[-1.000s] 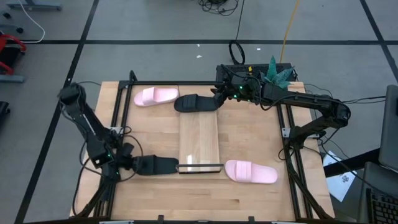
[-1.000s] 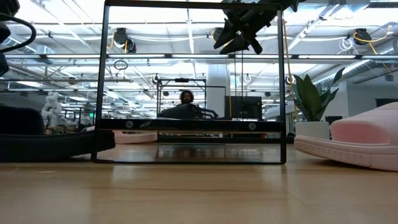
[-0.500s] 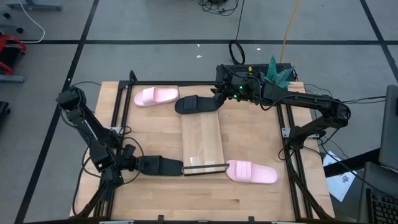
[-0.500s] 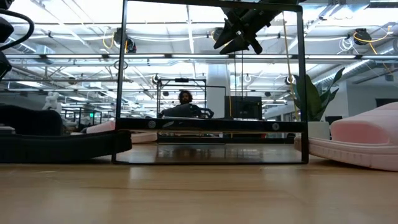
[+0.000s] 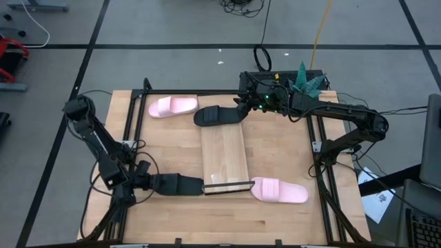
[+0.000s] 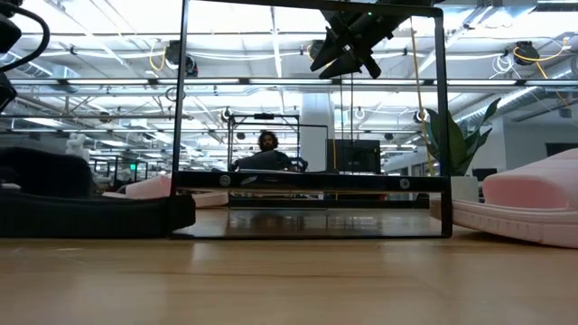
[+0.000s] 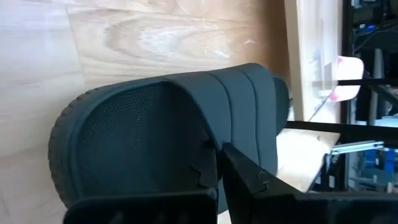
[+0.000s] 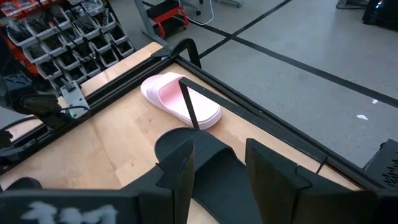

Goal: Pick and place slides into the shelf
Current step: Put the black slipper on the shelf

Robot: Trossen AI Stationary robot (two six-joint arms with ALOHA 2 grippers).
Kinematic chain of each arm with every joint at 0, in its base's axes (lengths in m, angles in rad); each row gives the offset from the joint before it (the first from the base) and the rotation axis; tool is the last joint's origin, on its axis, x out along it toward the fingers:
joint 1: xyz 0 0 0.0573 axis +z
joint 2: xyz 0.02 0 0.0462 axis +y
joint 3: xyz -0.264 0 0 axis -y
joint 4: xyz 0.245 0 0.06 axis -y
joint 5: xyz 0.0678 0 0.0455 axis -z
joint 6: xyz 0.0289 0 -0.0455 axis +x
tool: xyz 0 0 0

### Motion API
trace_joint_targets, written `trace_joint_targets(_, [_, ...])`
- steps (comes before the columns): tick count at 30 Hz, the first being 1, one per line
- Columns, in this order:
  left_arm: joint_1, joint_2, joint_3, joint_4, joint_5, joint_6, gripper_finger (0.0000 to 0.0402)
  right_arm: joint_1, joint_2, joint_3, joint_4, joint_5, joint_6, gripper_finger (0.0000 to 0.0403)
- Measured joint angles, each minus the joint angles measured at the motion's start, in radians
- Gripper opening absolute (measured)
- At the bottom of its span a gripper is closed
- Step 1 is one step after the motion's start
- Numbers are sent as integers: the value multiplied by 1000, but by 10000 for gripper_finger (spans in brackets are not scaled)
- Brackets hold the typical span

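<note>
My left gripper (image 5: 153,183) is shut on a black slide (image 5: 178,184) near the table's front left. The slide's toe end meets the dark-edged lip (image 5: 227,186) at the near end of the light-wood shelf (image 5: 224,155). A pink slide (image 5: 279,191) lies on its sole just right of the lip. A second black slide (image 5: 215,115) and a second pink slide (image 5: 172,106) lie at the far edge. My right gripper (image 5: 240,108) is open and raised above the far black slide (image 8: 217,177), touching nothing. My left gripper has the black slide by its strap, at the edge facing the heel (image 7: 214,146). The two fingers (image 7: 249,177) are closed there. They come slanting down from the table's left, along the slide. The slide lies on its sole on the table (image 6: 90,217).
Dark frame rails (image 5: 138,103) run along the table's left, far and right sides. A green plant (image 5: 306,77) and cables sit at the far right corner. Bare wood lies between the shelf and the right rail. A person (image 6: 269,149) sits in the room beyond.
My left gripper has gone toward the table's right edge, sliding the black slide along the table against the shelf's lip. The shelf's near end has swung to the right while its far end has stayed, so the shelf now lies slightly askew.
</note>
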Motion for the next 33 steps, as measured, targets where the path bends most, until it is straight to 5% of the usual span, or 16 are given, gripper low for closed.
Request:
trace_joint_targets(18, [-30, -255, 34, -293, -42, -2, 0, -1, 0, 0, 0, 0, -9, 134])
trace_joint_targets(33, [-27, -342, 348, -826, -213, 54, 0, -4, 0, 0, 0, 27, -31, 134])
